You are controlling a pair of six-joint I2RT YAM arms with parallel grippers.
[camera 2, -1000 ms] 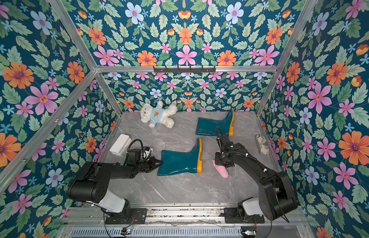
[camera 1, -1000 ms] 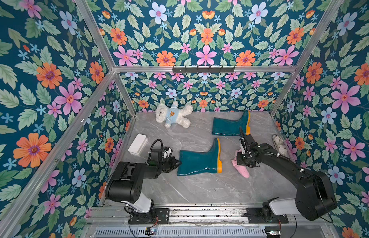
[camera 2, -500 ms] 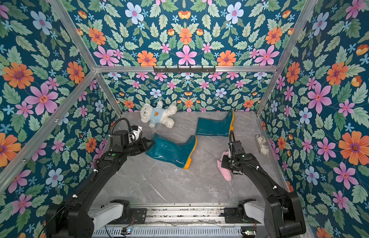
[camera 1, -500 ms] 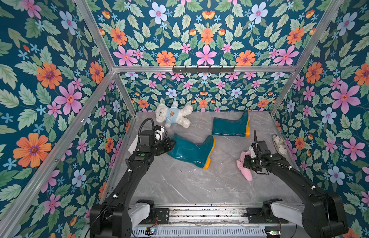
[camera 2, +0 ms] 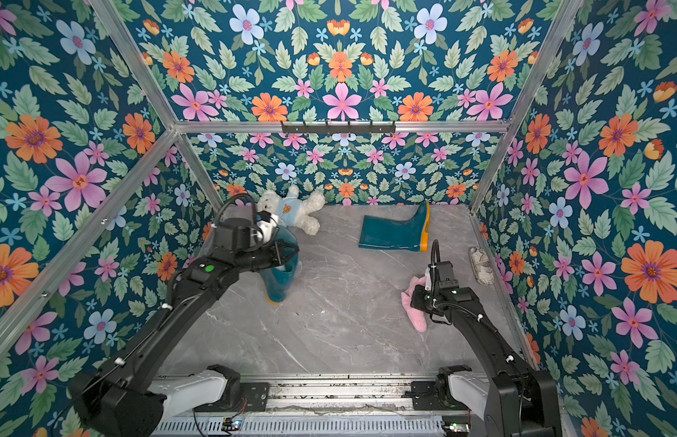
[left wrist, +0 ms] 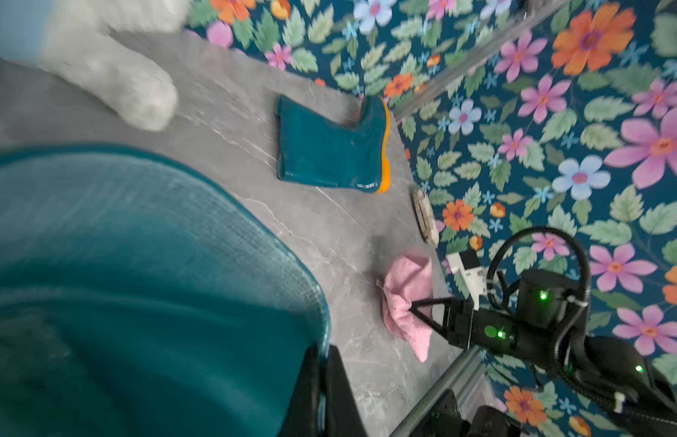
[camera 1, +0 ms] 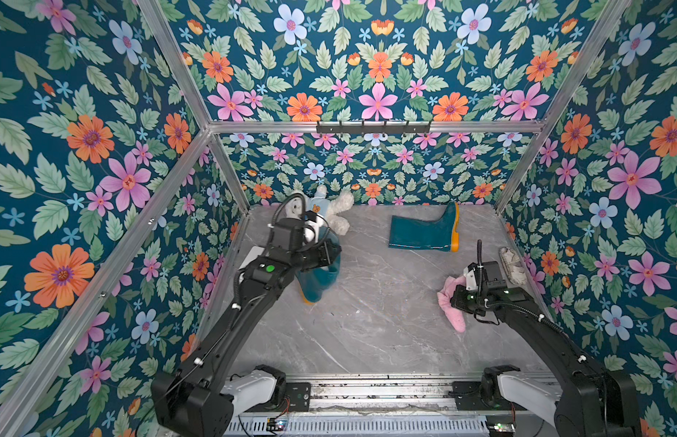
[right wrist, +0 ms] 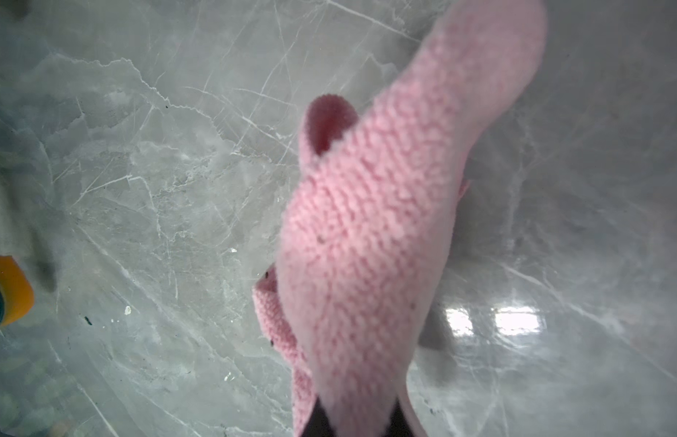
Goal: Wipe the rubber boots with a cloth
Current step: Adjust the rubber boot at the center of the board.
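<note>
Bear (camera 1: 339, 221) is back left against the wall, with one boot (camera 1: 320, 278) upright just in front of it. The other boot (camera 1: 420, 232) lies on its side on the table (camera 1: 367, 333), back right. Cloth (camera 1: 452, 302) is further forward, near the right wall.

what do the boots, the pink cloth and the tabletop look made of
Boots: glossy teal rubber or similar plastic, going by the shiny highlights. Pink cloth: soft terry or microfibre, matte, with a looped fuzzy weave. Tabletop: polished grey marble or marble-look laminate, veined and reflecting lights.
</note>
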